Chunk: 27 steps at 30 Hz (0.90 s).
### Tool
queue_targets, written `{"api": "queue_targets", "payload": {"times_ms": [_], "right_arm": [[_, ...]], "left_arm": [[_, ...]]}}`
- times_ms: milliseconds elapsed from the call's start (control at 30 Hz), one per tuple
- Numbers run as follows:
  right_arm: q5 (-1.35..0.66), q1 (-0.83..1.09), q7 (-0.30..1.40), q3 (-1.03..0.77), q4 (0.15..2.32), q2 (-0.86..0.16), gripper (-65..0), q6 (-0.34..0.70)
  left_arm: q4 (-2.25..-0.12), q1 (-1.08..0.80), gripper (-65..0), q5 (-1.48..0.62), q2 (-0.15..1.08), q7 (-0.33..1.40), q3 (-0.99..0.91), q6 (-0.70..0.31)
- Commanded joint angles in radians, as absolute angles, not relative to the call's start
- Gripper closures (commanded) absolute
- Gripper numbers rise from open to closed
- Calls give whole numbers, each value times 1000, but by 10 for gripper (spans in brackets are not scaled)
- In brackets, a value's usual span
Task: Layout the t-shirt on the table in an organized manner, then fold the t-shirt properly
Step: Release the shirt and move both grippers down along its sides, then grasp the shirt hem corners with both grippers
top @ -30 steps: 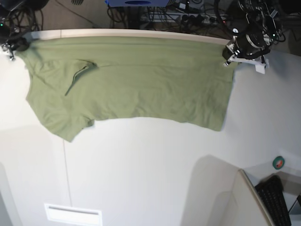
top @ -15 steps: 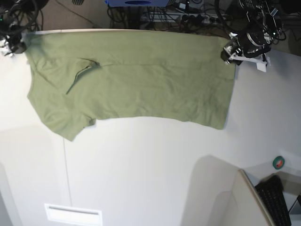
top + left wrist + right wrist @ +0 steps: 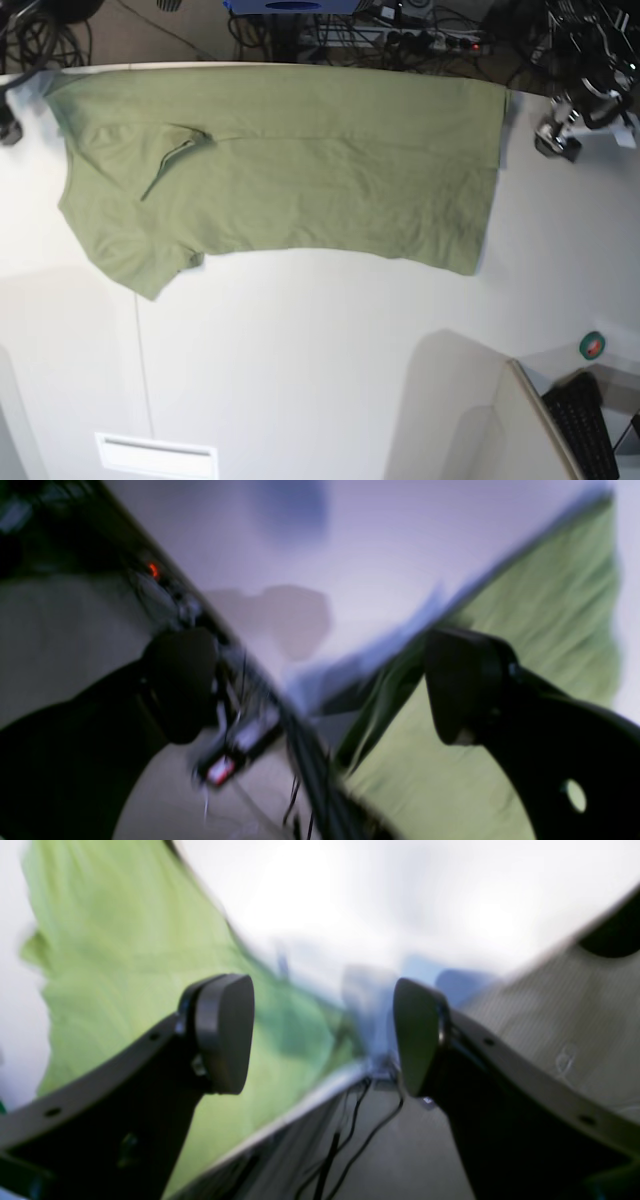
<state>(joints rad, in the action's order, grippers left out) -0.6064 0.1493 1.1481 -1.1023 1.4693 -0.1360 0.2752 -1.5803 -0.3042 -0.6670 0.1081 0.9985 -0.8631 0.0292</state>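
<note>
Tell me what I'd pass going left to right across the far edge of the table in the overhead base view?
Right gripper → t-shirt → left gripper.

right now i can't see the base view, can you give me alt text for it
An olive-green t-shirt lies spread flat along the far edge of a large off-white table, nothing holding it. The left tool is off the shirt's right end, over bare table; the right tool is barely visible at the left border.
</note>
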Motion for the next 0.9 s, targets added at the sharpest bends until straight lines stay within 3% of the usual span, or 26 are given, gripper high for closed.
{"api": "queue_targets", "payload": {"times_ms": [0,233,467,667,867], "right_arm": [[-633,111,1127,-1043,1468,-180,-420,282],[-633,-148,881,-526,1104,-420,-417,283],[-633,-372,636,-120,661,-492,-419,283],[-633,-367,599,-48,604,-483,-417,283],[-634,-288,610,-48,791,-487,-414,283]], "left_arm": [[-1600,-286,-632,-684,136,992,-863,24],[-1684,-182,-630,-684,166,992,-746,18],[-1684,-94,-630,-684,232,992,-535,18],[-1607,-68,-630,-680,240,992,-530,18],[-1501,-67,-630,-680,266,987,-530,18]]}}
